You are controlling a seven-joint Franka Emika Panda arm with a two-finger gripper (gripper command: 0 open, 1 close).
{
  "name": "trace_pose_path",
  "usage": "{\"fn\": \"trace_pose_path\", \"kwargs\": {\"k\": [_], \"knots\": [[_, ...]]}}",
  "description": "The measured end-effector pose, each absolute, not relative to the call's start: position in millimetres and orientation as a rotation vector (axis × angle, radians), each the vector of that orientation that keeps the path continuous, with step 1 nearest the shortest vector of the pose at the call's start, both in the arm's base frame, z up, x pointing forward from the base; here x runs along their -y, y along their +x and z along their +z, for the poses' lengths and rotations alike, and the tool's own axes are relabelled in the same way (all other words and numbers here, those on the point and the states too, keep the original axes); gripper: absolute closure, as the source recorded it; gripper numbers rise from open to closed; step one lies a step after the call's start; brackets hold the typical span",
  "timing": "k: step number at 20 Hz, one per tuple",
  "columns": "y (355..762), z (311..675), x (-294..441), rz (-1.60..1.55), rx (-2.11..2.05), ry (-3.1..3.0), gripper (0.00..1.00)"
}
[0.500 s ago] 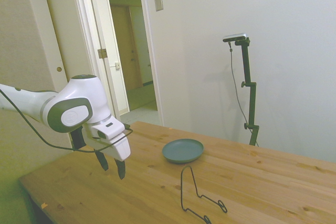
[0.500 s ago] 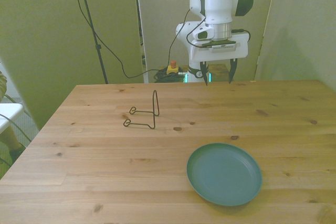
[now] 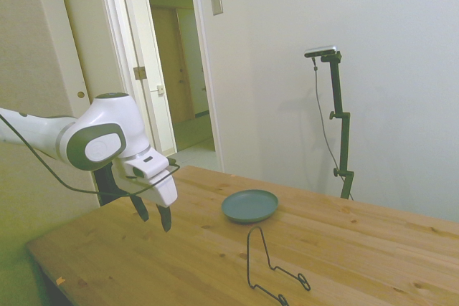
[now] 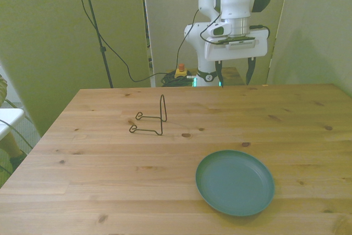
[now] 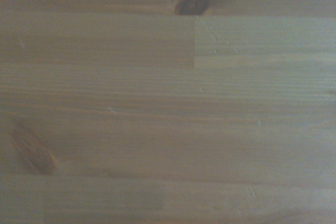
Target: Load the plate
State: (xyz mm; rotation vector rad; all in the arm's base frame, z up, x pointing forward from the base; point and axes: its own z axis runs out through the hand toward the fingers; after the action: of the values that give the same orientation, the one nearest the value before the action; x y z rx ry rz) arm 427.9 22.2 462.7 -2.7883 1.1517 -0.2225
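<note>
Nothing of the task looks done so far. 1 small round teal-grey plate [image 4: 235, 182] lies flat on the wooden table [image 4: 99, 163], on the front view's right and nearer that camera. 1 thin black wire stand [image 4: 151, 118] stands empty, well apart from it, toward the front view's left. The white arm's 2-finger gripper [image 4: 235, 75] hangs above the table's far edge, fingers apart and gripping nothing. What I judge remains: reaching the plate, grasping it, and setting it in the stand.

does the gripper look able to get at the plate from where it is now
Probably yes: the gripper hangs open above the table's far edge, and the plate lies flat, uncovered, with bare wood between; the wire stand sits aside.
</note>
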Motion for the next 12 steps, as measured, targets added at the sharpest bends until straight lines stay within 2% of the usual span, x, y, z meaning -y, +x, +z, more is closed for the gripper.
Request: {"fn": "trace_pose_path", "kwargs": {"k": [6,12], "knots": [[468.9,499.8,-34.1,-0.248,-1.138,-2.774,0.00],[538.8,531.3,-37.7,-0.283,-1.194,-2.762,0.00]]}}
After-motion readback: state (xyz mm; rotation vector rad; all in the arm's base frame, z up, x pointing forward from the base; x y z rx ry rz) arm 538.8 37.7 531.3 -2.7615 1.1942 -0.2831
